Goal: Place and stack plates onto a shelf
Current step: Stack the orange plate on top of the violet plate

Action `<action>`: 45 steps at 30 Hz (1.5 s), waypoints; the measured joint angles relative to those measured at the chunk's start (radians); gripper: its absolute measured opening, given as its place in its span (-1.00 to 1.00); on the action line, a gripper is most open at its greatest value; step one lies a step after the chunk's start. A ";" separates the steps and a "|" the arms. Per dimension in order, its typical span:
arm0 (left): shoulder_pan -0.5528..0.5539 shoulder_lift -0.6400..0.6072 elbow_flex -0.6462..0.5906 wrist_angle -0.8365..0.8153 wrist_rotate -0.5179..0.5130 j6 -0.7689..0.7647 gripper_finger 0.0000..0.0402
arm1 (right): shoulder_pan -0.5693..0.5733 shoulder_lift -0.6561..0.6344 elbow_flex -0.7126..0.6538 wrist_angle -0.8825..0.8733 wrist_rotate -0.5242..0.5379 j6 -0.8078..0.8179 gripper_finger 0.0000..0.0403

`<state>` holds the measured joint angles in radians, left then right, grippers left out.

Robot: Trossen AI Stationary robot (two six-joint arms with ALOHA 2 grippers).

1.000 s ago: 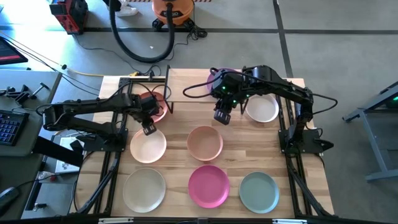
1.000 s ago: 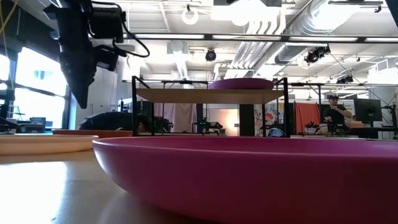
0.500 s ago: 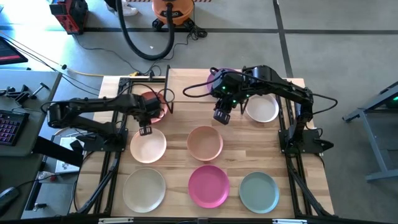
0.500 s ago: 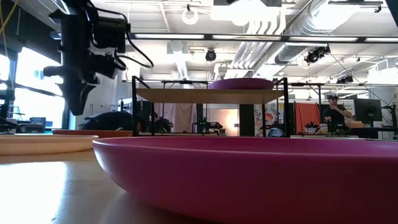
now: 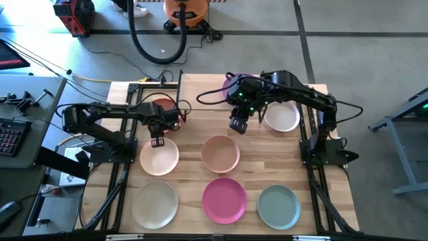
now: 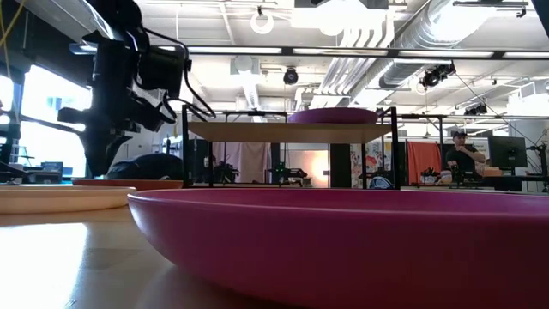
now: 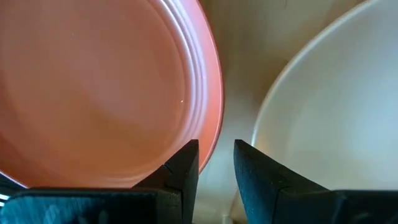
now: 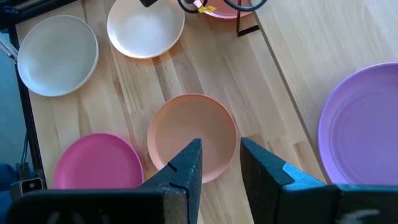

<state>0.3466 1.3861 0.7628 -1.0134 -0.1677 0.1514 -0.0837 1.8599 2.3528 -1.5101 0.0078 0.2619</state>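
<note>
Two hands up | our left hand (image 5: pixel 158 141) slightly apart between terracotta plate (image 7: pixel 93 93) and cream plate (image 5: pixel 159 158) | right hand (image 5: pixel 237 126) slightly apart above tan-pink plate (image 8: pixel 192 137)

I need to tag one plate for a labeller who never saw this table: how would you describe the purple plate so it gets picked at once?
Start at the small wooden shelf on black legs at the table's far edge. The purple plate lies on top of it, toward its right end, beside the right gripper. It is the only purple plate and the only one raised off the tabletop.
</note>
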 joint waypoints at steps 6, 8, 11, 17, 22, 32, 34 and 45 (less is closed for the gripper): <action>0.000 0.026 0.000 0.027 -0.027 -0.006 -0.55 | 0.000 0.000 0.000 0.005 0.000 0.000 -0.57; 0.000 0.031 0.000 0.031 -0.030 -0.005 -0.55 | 0.000 0.000 0.000 0.005 0.000 0.000 -0.57; 0.000 0.043 0.000 0.035 -0.031 -0.001 -0.55 | 0.000 0.000 0.000 0.005 0.000 0.000 -0.57; 0.010 0.084 0.000 0.045 -0.031 -0.001 -0.55 | 0.000 0.000 0.000 0.008 0.000 0.000 -0.57; 0.019 0.110 0.000 0.055 -0.045 -0.008 -0.55 | 0.000 0.000 0.000 0.008 0.000 0.000 -0.57; 0.019 0.121 0.000 0.049 -0.049 -0.016 -0.63 | 0.000 0.000 0.000 0.008 0.000 0.002 -0.57; 0.019 0.121 0.000 0.034 -0.052 -0.016 -0.71 | 0.000 0.000 0.000 0.008 0.000 0.002 -0.57; 0.019 0.121 0.000 0.024 -0.060 -0.017 -0.98 | 0.000 0.000 0.000 0.008 0.000 0.000 -0.57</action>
<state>0.3660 1.5070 0.7628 -0.9891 -0.2279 0.1346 -0.0841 1.8599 2.3528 -1.5021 0.0078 0.2619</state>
